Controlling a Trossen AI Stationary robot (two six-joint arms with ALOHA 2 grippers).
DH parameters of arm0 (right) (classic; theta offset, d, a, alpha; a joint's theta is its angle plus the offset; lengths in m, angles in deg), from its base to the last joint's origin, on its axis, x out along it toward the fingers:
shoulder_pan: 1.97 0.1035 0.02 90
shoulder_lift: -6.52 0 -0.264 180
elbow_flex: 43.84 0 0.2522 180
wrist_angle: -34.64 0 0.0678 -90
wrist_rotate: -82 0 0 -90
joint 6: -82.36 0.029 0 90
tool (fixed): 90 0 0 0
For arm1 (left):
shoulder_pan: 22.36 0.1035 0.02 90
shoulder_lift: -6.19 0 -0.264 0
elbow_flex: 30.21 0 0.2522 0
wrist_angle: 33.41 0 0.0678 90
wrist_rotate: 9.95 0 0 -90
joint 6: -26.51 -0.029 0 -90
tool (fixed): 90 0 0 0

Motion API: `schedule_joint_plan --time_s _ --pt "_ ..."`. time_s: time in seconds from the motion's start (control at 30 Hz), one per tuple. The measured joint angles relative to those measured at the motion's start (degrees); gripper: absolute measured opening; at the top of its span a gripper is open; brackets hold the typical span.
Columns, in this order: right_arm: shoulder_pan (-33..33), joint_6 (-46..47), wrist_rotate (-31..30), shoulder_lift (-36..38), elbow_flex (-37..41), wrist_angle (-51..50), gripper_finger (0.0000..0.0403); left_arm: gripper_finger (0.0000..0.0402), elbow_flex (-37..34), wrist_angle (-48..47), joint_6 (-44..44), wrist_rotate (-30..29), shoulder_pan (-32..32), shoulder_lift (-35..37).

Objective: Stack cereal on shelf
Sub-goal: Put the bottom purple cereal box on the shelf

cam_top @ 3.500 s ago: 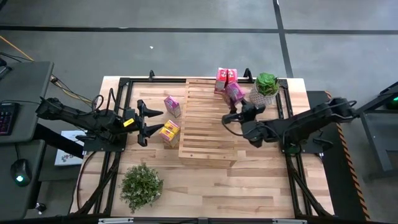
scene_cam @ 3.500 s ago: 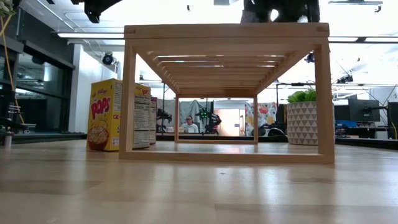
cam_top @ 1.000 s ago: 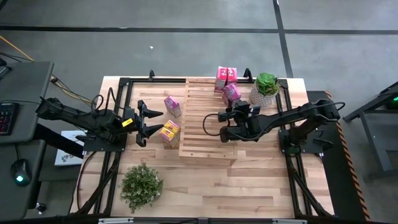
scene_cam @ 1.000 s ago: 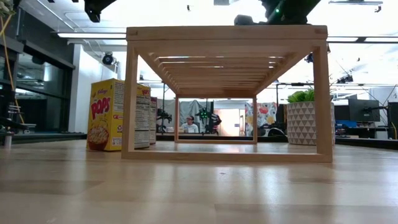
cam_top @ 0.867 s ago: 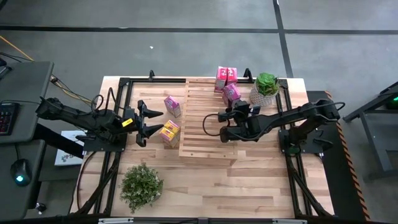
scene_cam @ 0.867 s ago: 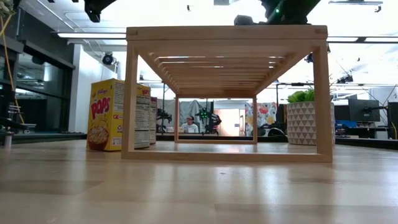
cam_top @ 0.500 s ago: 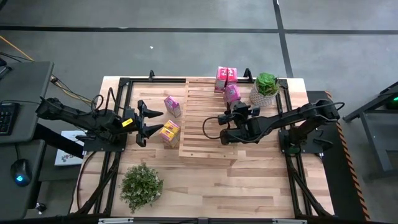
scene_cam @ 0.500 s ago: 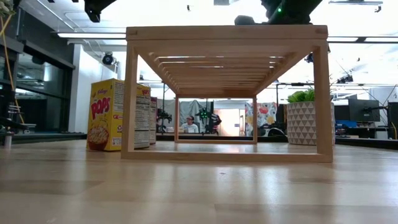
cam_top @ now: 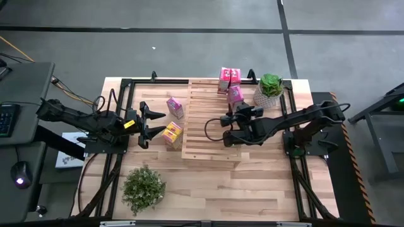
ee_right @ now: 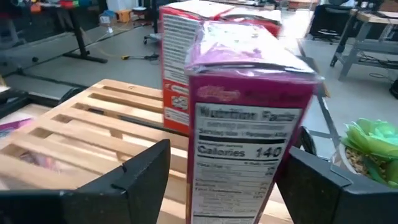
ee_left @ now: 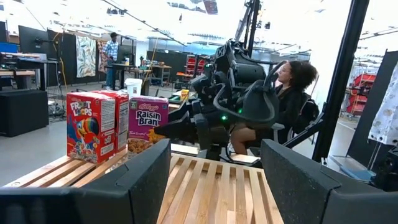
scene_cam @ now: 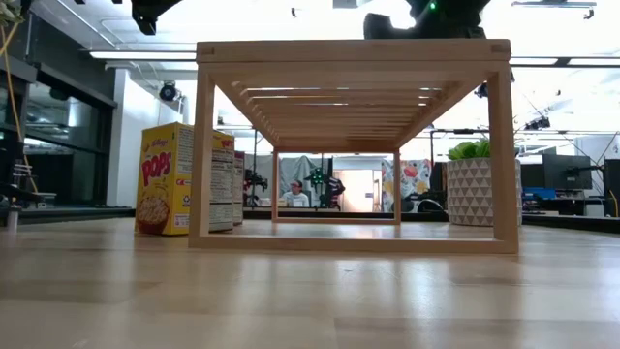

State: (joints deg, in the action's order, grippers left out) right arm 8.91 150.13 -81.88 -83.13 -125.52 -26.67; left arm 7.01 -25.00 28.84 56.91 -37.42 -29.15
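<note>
On the yellow box (scene_cam: 163, 179) left of the shelf (scene_cam: 354, 145) I read "Kellogg's POPS". Upon the shelf, one box (ee_left: 92, 126) read "Froot Loops", its neighbour (ee_left: 148, 124) "Raisin Bran"; the magenta box (ee_right: 249, 118) showed "Nutrition Facts, Calories 140".

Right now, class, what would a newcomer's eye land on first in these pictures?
The pale slatted shelf mid-table, with pink cereal boxes at its far end. The right gripper stands open around a purple Raisin Bran box there. A yellow Corn Pops box stands on the table beside the shelf.
</note>
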Motion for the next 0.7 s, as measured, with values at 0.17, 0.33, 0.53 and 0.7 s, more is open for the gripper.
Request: schedule_joint_plan --time_s 0.17,0.33,0.53,0.7 --pt "0.5 -3.4 2.0 0.0 -2.0 0.0 0.0264 0.0238 0.0 0.0 0.0 0.0 0.0 0.0" --pt "0.5 -3.8 4.0 0.0 -2.2 0.0 0.0264 0.0238 0.0 0.0 0.0 0.0 0.0 0.0" --pt "0.5 -5.3 5.3 0.0 -2.2 -0.4 0.0264 0.0238 0.0 0.0 0.0 0.0 0.0 0.0" --pt "0.5 -5.5 7.2 0.1 -2.2 -2.5 0.0264 0.0238 0.0 0.0 0.0 0.0 0.0 0.0"
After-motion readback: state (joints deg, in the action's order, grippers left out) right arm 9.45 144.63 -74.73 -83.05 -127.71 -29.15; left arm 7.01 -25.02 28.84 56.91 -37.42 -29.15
